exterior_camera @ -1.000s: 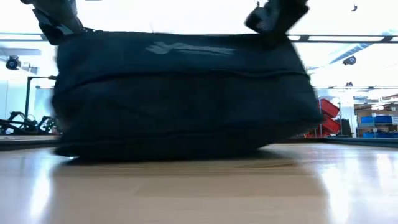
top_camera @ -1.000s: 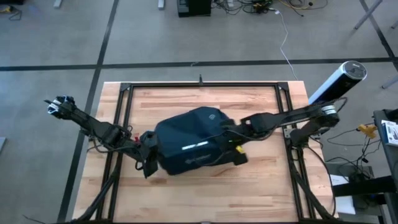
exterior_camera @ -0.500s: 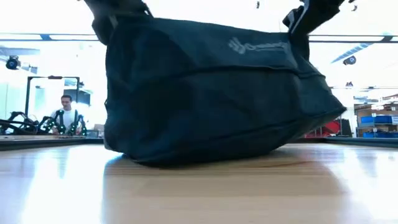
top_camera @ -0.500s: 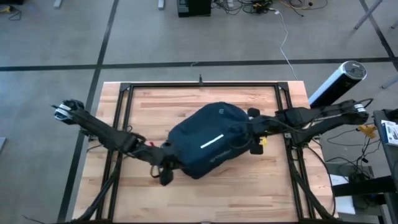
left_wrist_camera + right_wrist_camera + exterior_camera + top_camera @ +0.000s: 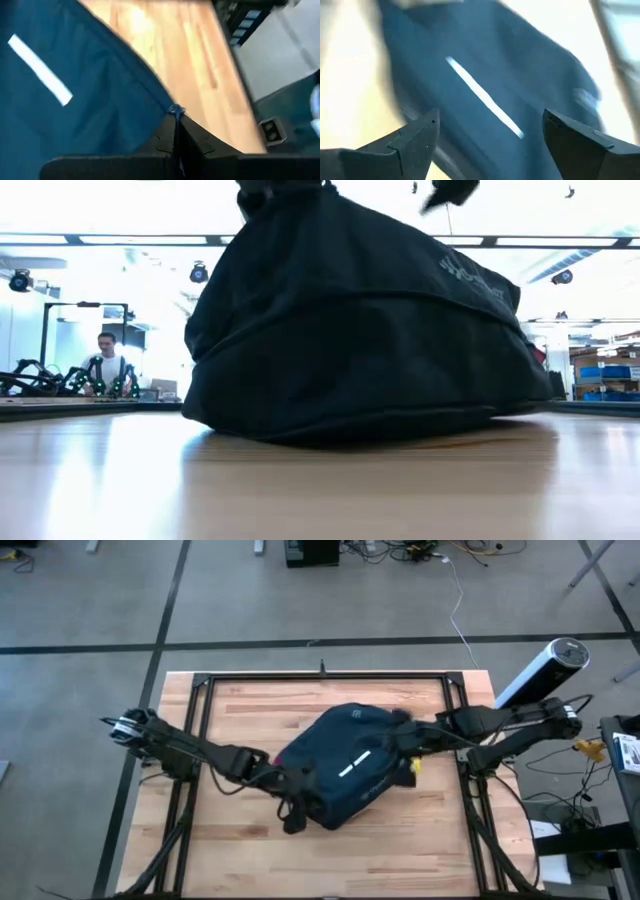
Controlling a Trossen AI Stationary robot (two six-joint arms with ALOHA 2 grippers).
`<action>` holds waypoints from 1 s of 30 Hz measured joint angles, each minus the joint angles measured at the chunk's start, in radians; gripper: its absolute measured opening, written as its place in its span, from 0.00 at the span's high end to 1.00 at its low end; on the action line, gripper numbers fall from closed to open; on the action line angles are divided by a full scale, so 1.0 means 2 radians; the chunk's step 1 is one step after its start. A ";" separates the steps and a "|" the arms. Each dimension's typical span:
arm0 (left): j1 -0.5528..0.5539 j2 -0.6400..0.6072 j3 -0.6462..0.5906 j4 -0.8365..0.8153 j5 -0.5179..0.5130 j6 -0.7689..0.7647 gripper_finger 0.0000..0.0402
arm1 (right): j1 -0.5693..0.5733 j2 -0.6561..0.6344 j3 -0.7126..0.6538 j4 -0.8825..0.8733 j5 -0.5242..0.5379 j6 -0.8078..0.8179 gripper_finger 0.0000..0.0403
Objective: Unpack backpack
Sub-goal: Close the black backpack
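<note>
The dark navy backpack (image 5: 345, 765) lies slantwise in the middle of the table, its white strip (image 5: 350, 767) up and its underside on the wood (image 5: 370, 425). My left gripper (image 5: 296, 783) is shut at the backpack's near-left end; in its wrist view the shut fingertips (image 5: 175, 131) hold a small blue bit. My right gripper (image 5: 397, 736) hangs open above the backpack's right end with nothing between its fingers (image 5: 427, 135). The backpack's strip (image 5: 485, 100) shows beyond them. My left gripper pinches a small blue bit at the backpack's edge (image 5: 175, 110) between its two fingertips; fabric fold or zip pull, I cannot tell. The fingers slant down from the table's left. That end of the backpack (image 5: 280, 200) is drawn up, and the rest sits on the table.
Black frame rails (image 5: 200, 685) run around the wooden table top. A white cylinder (image 5: 545, 670) stands off the back right corner. A small yellow bit (image 5: 415, 765) shows at the backpack's right side. A person (image 5: 105, 370) stands far behind the table. Bare wood lies at the near edge.
My right gripper has opened, let go of the backpack's right end and risen. My left gripper has gone toward the table's right edge, rolling as it went and dragging the backpack's left end. The backpack has turned about from lying crosswise to slantwise and has bunched up higher.
</note>
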 joint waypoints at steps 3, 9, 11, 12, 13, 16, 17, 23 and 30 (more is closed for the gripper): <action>0.004 -0.010 0.009 -0.018 0.000 0.021 1.00 | 0.026 0.042 -0.002 0.079 -0.006 -0.015 0.25; 0.007 -0.021 0.004 -0.030 0.010 0.034 1.00 | 0.041 0.137 0.013 0.142 0.030 -0.027 0.31; 0.007 -0.021 0.004 -0.034 0.012 0.035 1.00 | 0.039 0.163 0.025 0.140 0.059 -0.027 0.33; 0.007 -0.021 0.004 -0.036 0.012 0.037 1.00 | 0.037 0.174 0.032 0.140 0.063 -0.026 0.35; 0.007 -0.022 0.004 -0.039 0.012 0.040 1.00 | 0.037 0.184 0.039 0.141 0.062 -0.026 0.36; 0.010 -0.027 0.003 -0.050 0.014 0.050 1.00 | 0.040 0.211 0.062 0.136 0.060 -0.024 0.43; 0.012 -0.029 0.003 -0.050 0.014 0.054 1.00 | 0.040 0.218 0.069 0.128 0.062 -0.020 0.46; 0.014 -0.032 0.001 -0.076 0.014 0.060 1.00 | 0.040 0.222 0.084 0.096 0.090 -0.028 0.90; 0.014 -0.033 -0.010 -0.075 0.023 0.056 1.00 | 0.048 0.205 0.082 0.058 0.101 -0.024 0.99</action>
